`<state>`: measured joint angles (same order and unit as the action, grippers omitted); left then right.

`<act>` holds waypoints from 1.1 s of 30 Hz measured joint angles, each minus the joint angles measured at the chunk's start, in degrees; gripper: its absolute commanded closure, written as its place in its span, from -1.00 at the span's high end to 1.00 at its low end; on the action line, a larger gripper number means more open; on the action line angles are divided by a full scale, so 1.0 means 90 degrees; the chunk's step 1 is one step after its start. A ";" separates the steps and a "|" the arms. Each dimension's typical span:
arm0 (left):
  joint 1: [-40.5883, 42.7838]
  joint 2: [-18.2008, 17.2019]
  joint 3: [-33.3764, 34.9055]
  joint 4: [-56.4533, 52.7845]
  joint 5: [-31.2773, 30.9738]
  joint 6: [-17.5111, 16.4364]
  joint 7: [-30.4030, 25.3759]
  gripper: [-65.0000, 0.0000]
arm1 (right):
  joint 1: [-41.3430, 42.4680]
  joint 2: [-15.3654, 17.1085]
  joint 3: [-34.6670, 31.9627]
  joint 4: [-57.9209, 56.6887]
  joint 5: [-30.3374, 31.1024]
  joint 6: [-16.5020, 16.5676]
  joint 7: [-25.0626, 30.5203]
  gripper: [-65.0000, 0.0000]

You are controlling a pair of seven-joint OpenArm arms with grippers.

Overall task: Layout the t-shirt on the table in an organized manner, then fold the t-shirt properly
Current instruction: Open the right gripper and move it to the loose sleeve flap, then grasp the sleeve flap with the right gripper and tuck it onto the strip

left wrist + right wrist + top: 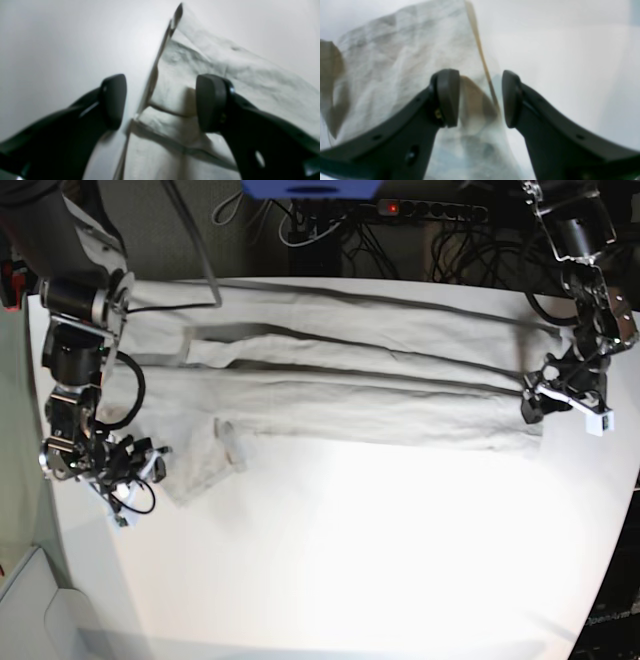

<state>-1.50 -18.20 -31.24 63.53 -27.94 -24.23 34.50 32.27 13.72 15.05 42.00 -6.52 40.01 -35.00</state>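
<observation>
Left claw point(160, 102) was sitting with its jaws spread apart, nothing pinched between them; one dark pad hung over bare table point(62, 45), the other over the t-shirt point(225, 75), so it straddled the shirt's edge; in the base view that same arm point(590, 290) reached down from the top corner and bent at the wrist so the claw point(540, 395) ended right at the shirt's end edge. Right claw point(480, 98) was also parted, narrower gap; a fold of the shirt's cloth point(395, 62) and its darker seam ran up between the pads, but honestly the picture was too blurry to say if the pads were touching it, so no grip I could confirm. Right arm point(75, 330) hung nearly straight down along the other end of the shirt, cables looped at its wrist, its claw point(135, 465) low and just beside a sleeve that stuck out from the shirt.

Counts: one t-shirt point(350, 370), one table point(380, 560), two arms, two claws. Shirt was laid out long across the far half of the table, folded lengthwise with several creases running along it; near half of the table showed only glare. Behind the shirt, past the table's edge, a power strip point(430, 210) with a red light lay among dark cables; no writing readable anywhere.
</observation>
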 measured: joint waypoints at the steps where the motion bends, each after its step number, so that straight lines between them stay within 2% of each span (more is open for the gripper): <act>1: 0.0000 -0.0002 0.0000 0.0000 -0.0002 0.0000 0.0000 0.33 | -0.0010 0.0015 0.0000 0.0000 -0.0005 0.0000 -0.0002 -0.66; 3: 0.0000 -0.0002 0.0000 0.0000 -0.0002 0.0000 0.0002 0.33 | -0.0010 0.0032 0.0000 0.0002 0.0002 -0.0002 -0.0034 -1.00; 9: 0.0002 -0.0002 0.0000 0.0000 -0.0002 0.0000 0.0000 0.33 | -0.0010 0.0027 0.0019 0.0046 0.0102 -0.0002 -0.0253 -1.00; 12: 0.0002 -0.0002 0.0000 0.0000 -0.0002 0.0000 0.0000 0.33 | -0.0119 0.0005 0.0032 0.0442 0.0075 0.0000 -0.0716 -1.00; 27: -0.0012 -0.0005 0.0007 0.0002 -0.0005 0.0002 0.0024 0.33 | -0.2395 -0.0500 0.0032 0.5758 0.0039 0.0019 -0.2710 -1.00; 33: -0.0029 -0.0005 0.0007 -0.0005 0.0005 0.0002 0.0007 0.33 | -0.3422 -0.0697 0.0022 0.7422 0.0097 0.0027 -0.3009 -1.00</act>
<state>-1.76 -18.24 -31.18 63.48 -27.90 -24.21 34.57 1.48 7.44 15.25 108.79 -5.65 40.25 -62.08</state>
